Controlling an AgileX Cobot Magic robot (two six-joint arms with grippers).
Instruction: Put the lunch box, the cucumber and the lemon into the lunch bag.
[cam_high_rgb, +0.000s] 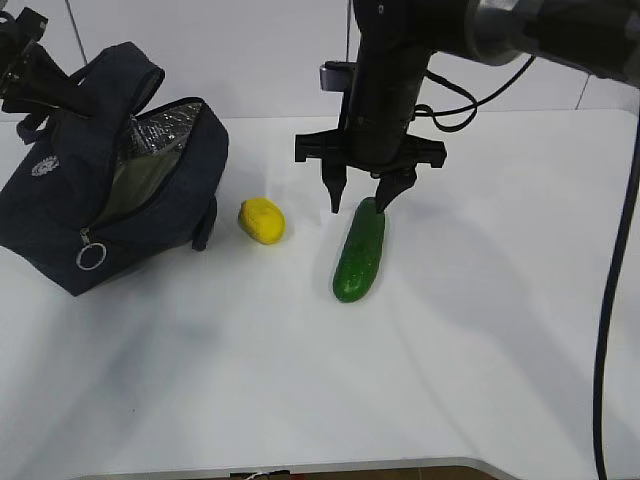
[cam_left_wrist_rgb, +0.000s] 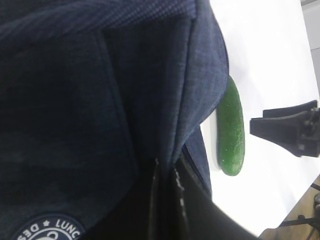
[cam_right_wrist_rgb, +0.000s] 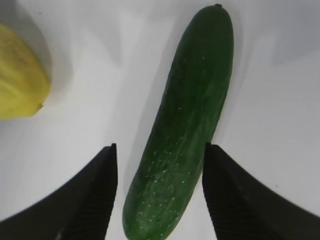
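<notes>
Dark green cucumber (cam_high_rgb: 360, 256) lies flat on white bench (cam_high_rgb: 300, 380), long axis 12-to-6 with slight lean toward 1 in exterior view. One cucumber, one lemon (cam_high_rgb: 261, 220), one lunch bag (cam_high_rgb: 110, 170). Right pincer (cam_high_rgb: 365, 196) released, fingers straddling cucumber's far end, not clamped. Lemon at cucumber's 10 o'clock, apart. Left pincer (cam_left_wrist_rgb: 167, 200) clenched on bag fabric, bag mouth gaping.

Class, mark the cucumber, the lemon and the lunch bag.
cucumber (cam_high_rgb: 359, 258), exterior view, middle of its body.
lemon (cam_high_rgb: 262, 221), exterior view, centre of its skin.
lunch bag (cam_high_rgb: 60, 225), exterior view, dark front panel.
</notes>
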